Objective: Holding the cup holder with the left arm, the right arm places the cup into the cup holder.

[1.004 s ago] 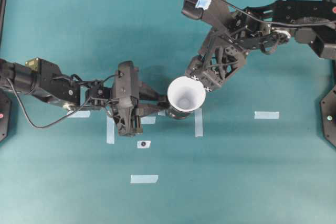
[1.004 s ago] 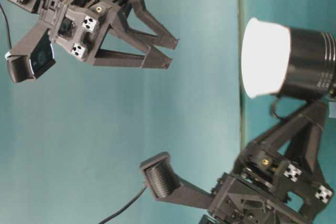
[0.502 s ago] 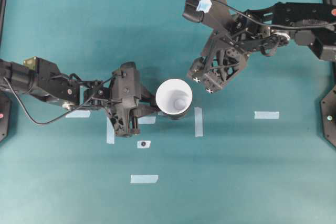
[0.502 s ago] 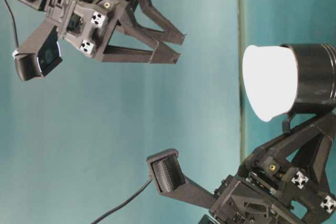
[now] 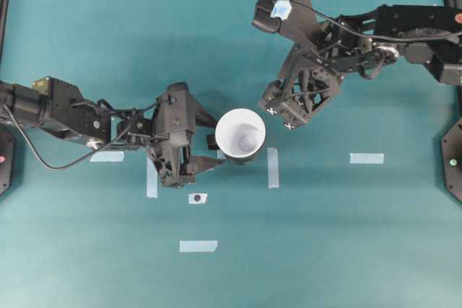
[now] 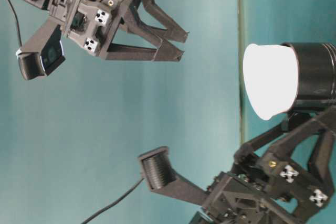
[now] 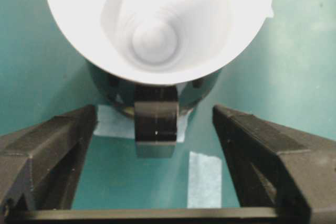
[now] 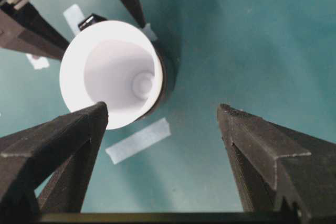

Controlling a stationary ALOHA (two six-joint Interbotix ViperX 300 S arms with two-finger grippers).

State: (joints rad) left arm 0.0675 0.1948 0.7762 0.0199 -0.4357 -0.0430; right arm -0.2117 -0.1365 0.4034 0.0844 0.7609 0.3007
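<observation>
Between spread left gripper (image 7: 157, 182) fingers: cup holder (image 7: 156, 121) handle, untouched

One white cup (image 5: 240, 133) and one black holder (image 6: 314, 77). Two arms: the left (image 5: 79, 117) and the right (image 5: 390, 30), each with one gripper, left (image 5: 208, 141) and right (image 5: 278, 110), and each gripper with two fingers (image 7: 257, 150). One scrap of blue tape (image 5: 280, 6) on the right arm. On the bench (image 5: 346, 236), about six pale tape strips (image 5: 366, 158) and one small tape square with a dark dot (image 5: 197, 198).
</observation>
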